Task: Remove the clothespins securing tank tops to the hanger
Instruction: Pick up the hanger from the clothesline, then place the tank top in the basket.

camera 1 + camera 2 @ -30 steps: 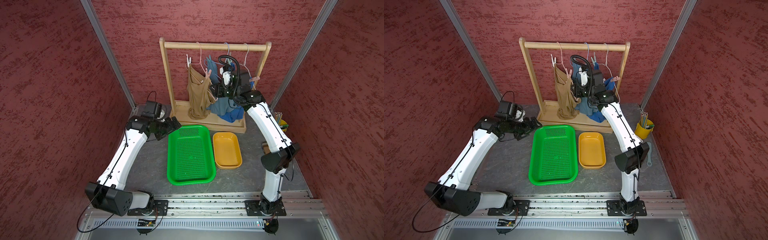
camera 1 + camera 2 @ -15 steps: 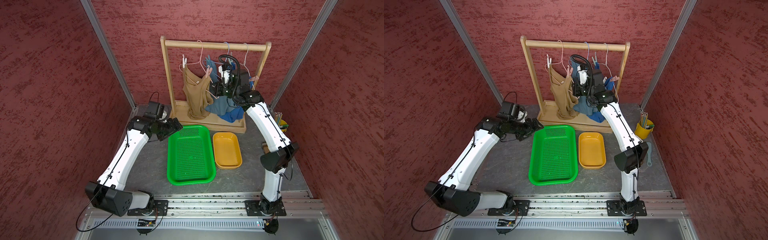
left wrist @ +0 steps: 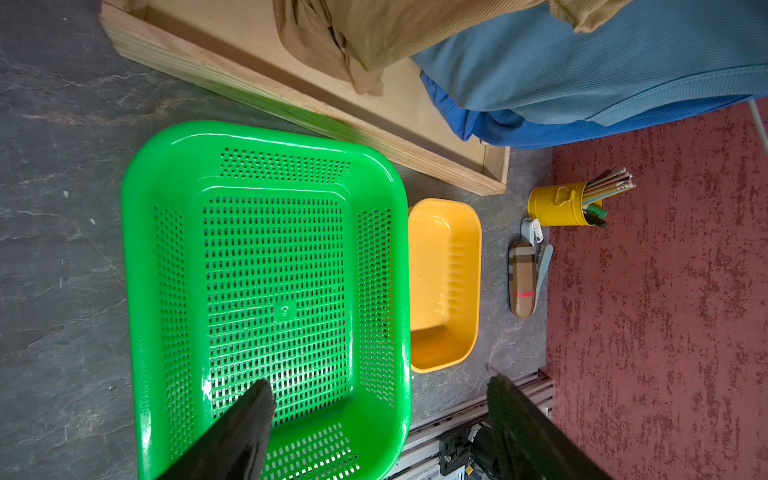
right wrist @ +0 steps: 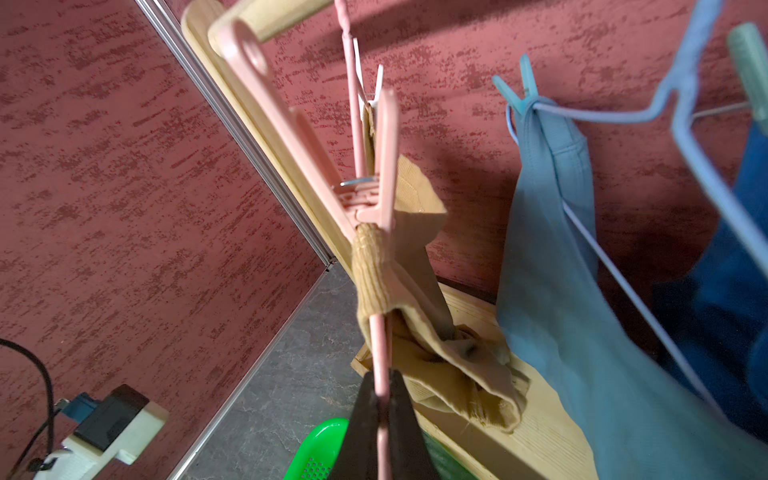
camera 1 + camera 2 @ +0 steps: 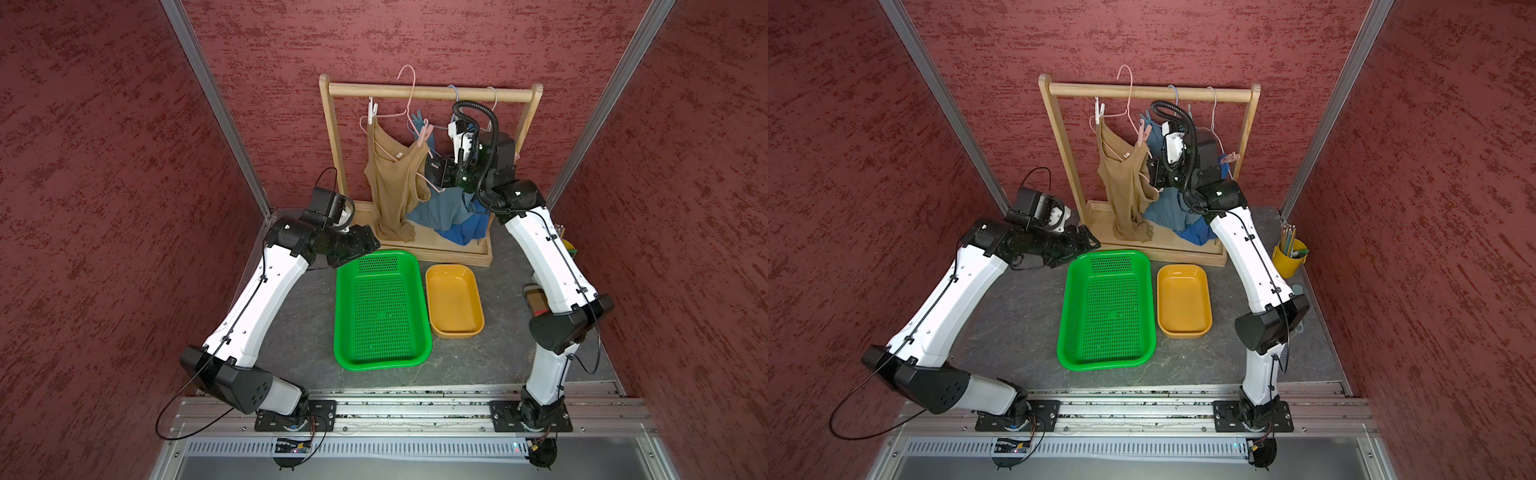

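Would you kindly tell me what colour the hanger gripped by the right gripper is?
Pale pink; the hanger shows best in the right wrist view.

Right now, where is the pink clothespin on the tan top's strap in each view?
In a top view: pink clothespin, under the rail's middle.
In a top view: likewise.
Left wrist: not in it.
Right wrist: picture's centre.
Shared landmark: tan top.

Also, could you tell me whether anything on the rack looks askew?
Yes: the pink hanger is tilted, its hook poking above the wooden rail, with the right gripper shut on its wire; the tan tank top hangs lopsided.
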Available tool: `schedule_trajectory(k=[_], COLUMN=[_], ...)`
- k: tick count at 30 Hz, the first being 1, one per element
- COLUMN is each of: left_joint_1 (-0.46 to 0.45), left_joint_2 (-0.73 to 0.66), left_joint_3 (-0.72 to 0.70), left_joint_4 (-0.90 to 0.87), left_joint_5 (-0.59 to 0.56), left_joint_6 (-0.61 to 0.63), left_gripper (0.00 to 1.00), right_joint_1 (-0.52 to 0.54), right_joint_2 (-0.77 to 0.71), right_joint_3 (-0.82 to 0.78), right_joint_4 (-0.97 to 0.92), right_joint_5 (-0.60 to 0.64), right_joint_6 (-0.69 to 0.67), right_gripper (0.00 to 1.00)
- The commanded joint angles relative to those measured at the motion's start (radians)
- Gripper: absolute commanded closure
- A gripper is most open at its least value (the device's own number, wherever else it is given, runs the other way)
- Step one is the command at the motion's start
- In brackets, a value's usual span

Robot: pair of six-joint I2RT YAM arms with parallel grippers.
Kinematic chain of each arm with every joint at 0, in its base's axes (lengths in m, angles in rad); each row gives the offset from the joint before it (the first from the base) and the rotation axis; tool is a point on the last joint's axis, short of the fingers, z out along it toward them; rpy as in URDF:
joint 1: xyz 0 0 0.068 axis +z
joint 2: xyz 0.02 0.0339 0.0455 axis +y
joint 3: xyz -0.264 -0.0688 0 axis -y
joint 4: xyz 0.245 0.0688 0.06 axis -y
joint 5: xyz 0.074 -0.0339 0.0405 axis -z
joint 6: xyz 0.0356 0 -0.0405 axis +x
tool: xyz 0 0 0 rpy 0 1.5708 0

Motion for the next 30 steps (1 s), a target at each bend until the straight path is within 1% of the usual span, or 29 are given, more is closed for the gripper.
schedule_trajectory(k=[1,5,7,11,18,21,25,30], left_joint_1=[-0.026,-0.058,-0.063,-0.068,-0.072,-0.072,-0.069,-0.069], left_joint_2=[-0.006,-0.023,-0.035,-0.049,-0.101,-0.119,-0.152,-0.180], left_joint_3=[0.044,0.065,0.073,0.125,0.140,0.141,0.116,0.119], left_joint_4=[-0.014,-0.018,-0.026,-0.094,-0.150,-0.172,-0.161,-0.137], left_joint_5=[-0.040,-0.074,-0.074,-0.090,-0.168,-0.199,-0.211,-0.232], left_joint_6=[0.008,-0.010,-0.016,-0.021,-0.065,-0.092,-0.116,-0.135], left_gripper=[0.16,0.14,0.14,0.14,0.12,0.11,0.10,0.10], right_joint_1=[0.023,0.043,0.049,0.067,0.109,0.132,0.162,0.178], right_joint_2=[-0.080,-0.110,-0.124,-0.168,-0.297,-0.332,-0.354,-0.348], right_joint_3=[0.034,0.023,0.018,0.000,-0.180,-0.217,-0.196,-0.085], right_joint_4=[0.037,-0.011,-0.046,-0.109,-0.086,-0.078,-0.112,-0.202], right_joint_5=[0.021,0.036,0.038,0.045,0.058,0.055,0.062,0.047], right_joint_6=[-0.016,-0.023,-0.026,-0.021,0.009,0.022,0.030,0.033], right_gripper=[1.00,1.00,1.00,1.00,1.00,1.00,1.00,1.00])
